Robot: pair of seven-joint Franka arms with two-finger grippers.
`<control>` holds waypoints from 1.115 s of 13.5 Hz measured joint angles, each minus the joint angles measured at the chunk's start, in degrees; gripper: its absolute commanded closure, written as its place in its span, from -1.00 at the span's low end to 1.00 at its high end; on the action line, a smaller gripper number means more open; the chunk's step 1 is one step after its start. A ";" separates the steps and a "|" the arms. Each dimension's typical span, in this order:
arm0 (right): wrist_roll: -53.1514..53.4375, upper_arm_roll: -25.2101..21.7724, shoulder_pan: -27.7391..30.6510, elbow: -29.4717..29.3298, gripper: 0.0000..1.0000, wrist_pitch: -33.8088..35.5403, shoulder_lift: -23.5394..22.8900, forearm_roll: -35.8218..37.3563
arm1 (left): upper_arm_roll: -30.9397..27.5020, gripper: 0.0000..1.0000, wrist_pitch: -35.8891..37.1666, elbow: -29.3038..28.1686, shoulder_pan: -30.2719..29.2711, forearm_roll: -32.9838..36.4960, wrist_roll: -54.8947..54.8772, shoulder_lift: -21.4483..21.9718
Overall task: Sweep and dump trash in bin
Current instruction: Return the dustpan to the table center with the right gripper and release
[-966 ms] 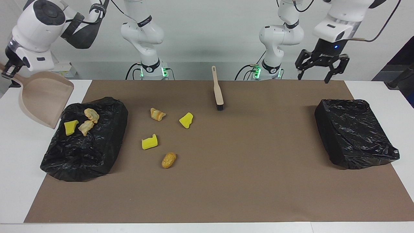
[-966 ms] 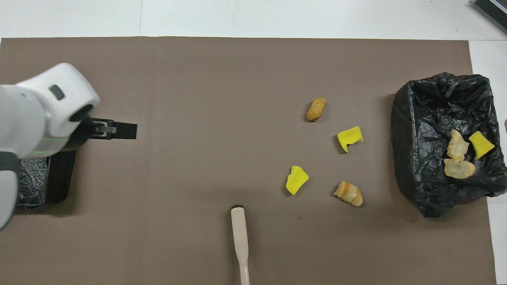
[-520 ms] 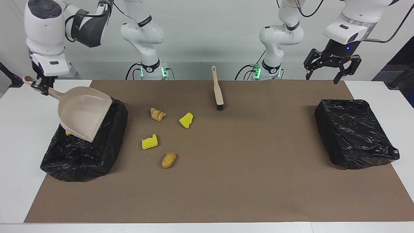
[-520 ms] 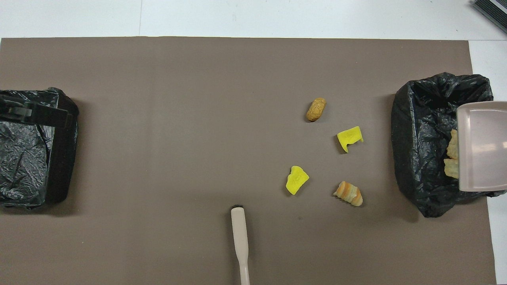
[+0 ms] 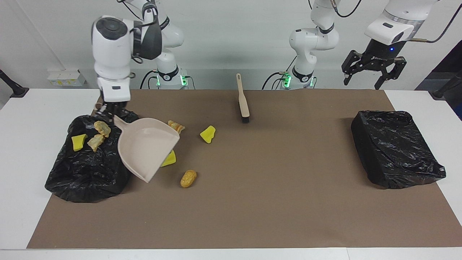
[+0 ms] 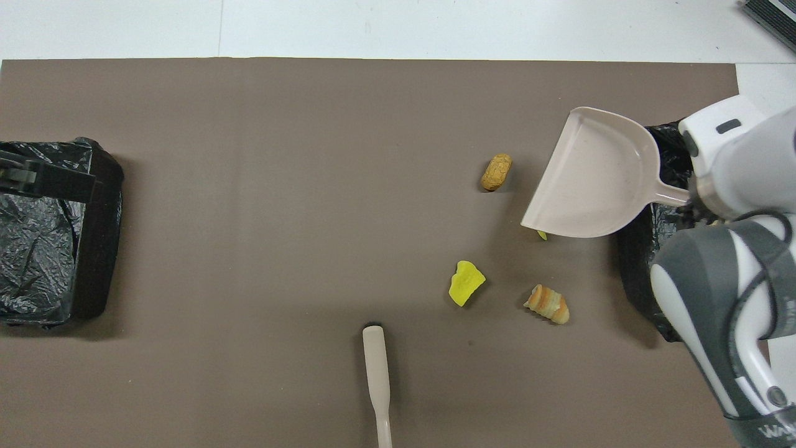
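Right gripper [image 5: 108, 110]: arm bent over from the robots' side, wrist pointing straight down, jaws pinched on the handle of the beige dustpan [image 5: 146, 151], which hangs tilted, its open mouth lowest, over the brown mat [image 5: 252, 202] just beside the black-lined bin [image 5: 86, 173] at the right arm's end of the table [image 5: 21, 173]. Left gripper [image 5: 373, 68]: raised, jaws spread wide and holding nothing, over the second black-lined bin [image 5: 395, 148] at the left arm's end. Trash in the first bin: one yellow sponge chunk [image 5: 78, 142] and two tan lumps [image 5: 99, 134]. Trash on the mat beside that bin: a striped bread lump [image 5: 177, 126], a yellow sponge piece [image 5: 208, 134], a second yellow piece [image 5: 169, 159] half hidden under the dustpan, and a peanut-shaped lump [image 5: 188, 178] farthest from the robots. Brush [image 5: 243, 99]: lying flat mid-table, nearer the robots than the trash, untouched.
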State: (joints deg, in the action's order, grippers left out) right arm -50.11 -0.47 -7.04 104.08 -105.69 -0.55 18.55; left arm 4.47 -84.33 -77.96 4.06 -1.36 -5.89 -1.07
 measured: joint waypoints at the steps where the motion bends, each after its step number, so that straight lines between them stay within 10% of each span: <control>1: 6.11 -0.01 -1.52 -0.02 1.00 -0.01 -0.71 -1.78 | 0.00 -1.00 0.01 0.00 0.00 0.00 0.00 0.00; 15: 85.00 0.01 -24.64 -7.12 1.00 -13.05 -20.98 -18.52 | 0.27 -1.00 0.30 0.00 0.01 0.00 0.00 0.06</control>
State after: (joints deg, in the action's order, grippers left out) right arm 34.90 -0.46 -31.68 96.96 -118.74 -21.53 0.04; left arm 4.74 -84.04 -77.96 4.06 -1.36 -5.89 -1.00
